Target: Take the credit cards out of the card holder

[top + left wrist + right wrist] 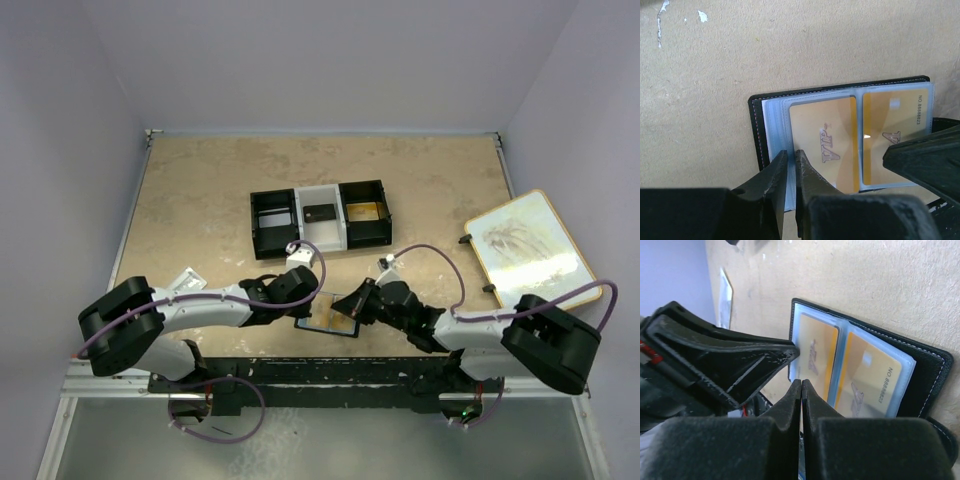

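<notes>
The table (200, 190) carries a pale board (520, 245) at the right and a three-part tray (268, 228) at the back; the card holder (775, 125) lies open near the front edge, between both arms, sleeves up; the left gripper (791, 157) is almost closed at the sleeve's near edge, whether it pinches cannot be told; the right gripper (801, 385) is clenched tight at the holder's edge, nothing seen in it; two gold cards (822, 145) sit side by side in the sleeves.

The card holder (330, 318) lies on the table (200, 190) before the tray (320, 215), credit cards (825, 145) inside it.
</notes>
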